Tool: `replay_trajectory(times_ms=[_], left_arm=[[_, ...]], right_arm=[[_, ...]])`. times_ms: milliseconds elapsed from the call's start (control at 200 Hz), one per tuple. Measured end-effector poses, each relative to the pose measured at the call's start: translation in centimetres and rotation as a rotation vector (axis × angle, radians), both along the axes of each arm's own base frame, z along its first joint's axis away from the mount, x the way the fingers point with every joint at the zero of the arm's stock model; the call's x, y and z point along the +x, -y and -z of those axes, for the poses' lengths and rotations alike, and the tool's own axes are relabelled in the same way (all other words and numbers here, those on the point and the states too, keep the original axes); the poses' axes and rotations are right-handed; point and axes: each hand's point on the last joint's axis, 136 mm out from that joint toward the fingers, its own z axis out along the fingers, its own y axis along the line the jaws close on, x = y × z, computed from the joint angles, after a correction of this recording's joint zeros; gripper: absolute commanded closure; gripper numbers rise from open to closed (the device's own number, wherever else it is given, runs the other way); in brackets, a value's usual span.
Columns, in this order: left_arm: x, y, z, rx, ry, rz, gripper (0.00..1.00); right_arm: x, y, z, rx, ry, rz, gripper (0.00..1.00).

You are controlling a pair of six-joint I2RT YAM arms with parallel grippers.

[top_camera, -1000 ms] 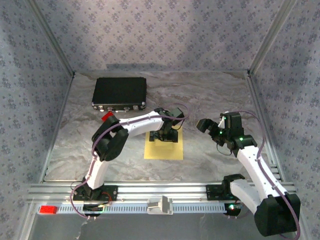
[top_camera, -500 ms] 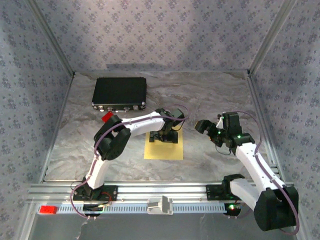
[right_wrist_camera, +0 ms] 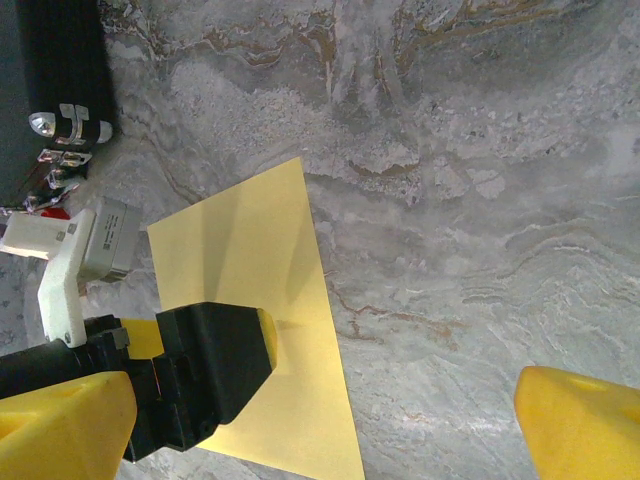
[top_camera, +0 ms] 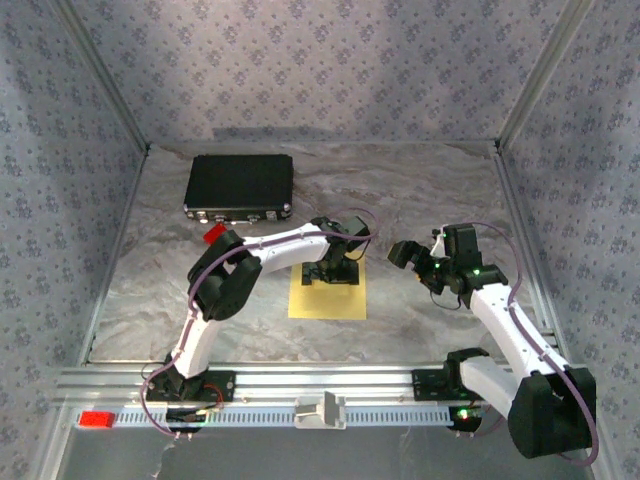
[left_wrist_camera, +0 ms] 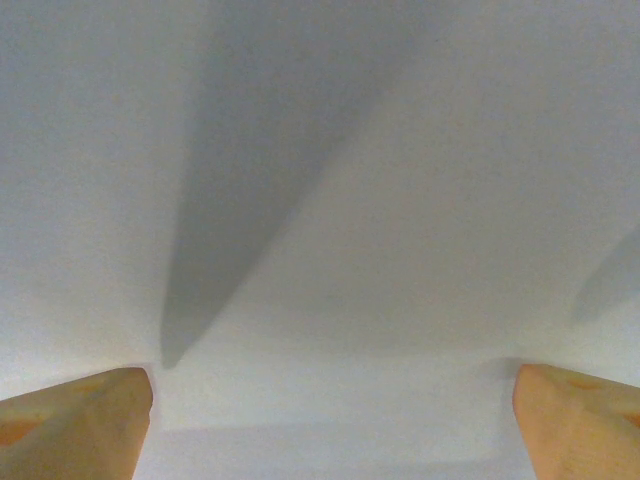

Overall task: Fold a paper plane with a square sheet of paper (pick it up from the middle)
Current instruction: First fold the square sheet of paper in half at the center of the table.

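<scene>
Two tools are shown, both spread wide and holding nothing. The left tool [top_camera: 335, 272] is pointed down over the thin, pale-yellow square sheet of paper [top_camera: 327, 298], near its middle so far as can be judged. Whether its orange fingertips [left_wrist_camera: 80, 420] touch the surface cannot be told. The sheet lies flat on the grey marbled desk [top_camera: 430, 190] between the arms. The right tool [top_camera: 412, 254] is held above bare desk just right of the sheet.

The sheet is judged light, limp and easily creased. Lying flat, it offers no raised edge, so the middle would have to be gathered into a ridge between the fingertips.

Open desk is left on the right and near sides. The black rectangular case [top_camera: 240, 185] and small red brick [top_camera: 213, 233] stand apart at far left.
</scene>
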Motion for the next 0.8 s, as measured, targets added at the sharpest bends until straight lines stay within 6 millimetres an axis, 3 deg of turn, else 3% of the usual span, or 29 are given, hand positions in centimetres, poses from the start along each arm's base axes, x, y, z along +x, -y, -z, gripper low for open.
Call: replay_trajectory(times_ms=[800], left_arm=[[0.54,-0.52,0.43,-0.002,0.018,-0.028,0.07]], right_arm=[[-0.04,-0.07,0.0,0.0,0.0,-0.003,0.01]])
